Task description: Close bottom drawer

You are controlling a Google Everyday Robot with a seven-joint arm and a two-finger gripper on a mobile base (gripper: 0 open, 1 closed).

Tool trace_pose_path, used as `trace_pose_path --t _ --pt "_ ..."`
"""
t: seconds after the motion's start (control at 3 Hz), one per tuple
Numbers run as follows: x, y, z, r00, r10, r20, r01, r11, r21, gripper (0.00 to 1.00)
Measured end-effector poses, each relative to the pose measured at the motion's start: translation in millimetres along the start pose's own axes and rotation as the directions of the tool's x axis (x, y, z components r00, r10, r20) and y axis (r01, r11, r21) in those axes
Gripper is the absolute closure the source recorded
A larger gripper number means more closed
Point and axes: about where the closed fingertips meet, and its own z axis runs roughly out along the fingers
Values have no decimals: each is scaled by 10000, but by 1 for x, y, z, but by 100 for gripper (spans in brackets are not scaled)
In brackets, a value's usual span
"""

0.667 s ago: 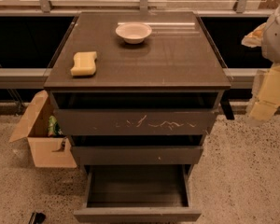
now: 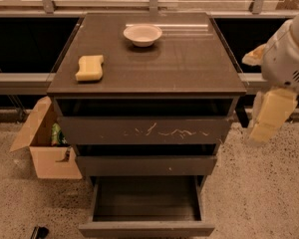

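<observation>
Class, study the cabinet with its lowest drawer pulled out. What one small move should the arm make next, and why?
Probably lower the pincer and swing it left toward the front panel of the bottom drawer. That drawer stands pulled far out, while the pincer hangs right of the cabinet, higher than the scratched drawer, touching nothing.

Right of the dark grey-brown cabinet (image 2: pixel 149 59) hangs the cream gripper (image 2: pixel 270 117), its white arm (image 2: pixel 289 54) cut off at the edge. We cannot identify the small black object (image 2: pixel 39 231) to the cabinet's lower left.
</observation>
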Motion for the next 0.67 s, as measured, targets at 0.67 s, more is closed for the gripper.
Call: trace_pose_path --t 0.67 --pt "-41 53 116 9819 -332 1867 648 9840 -1660 0"
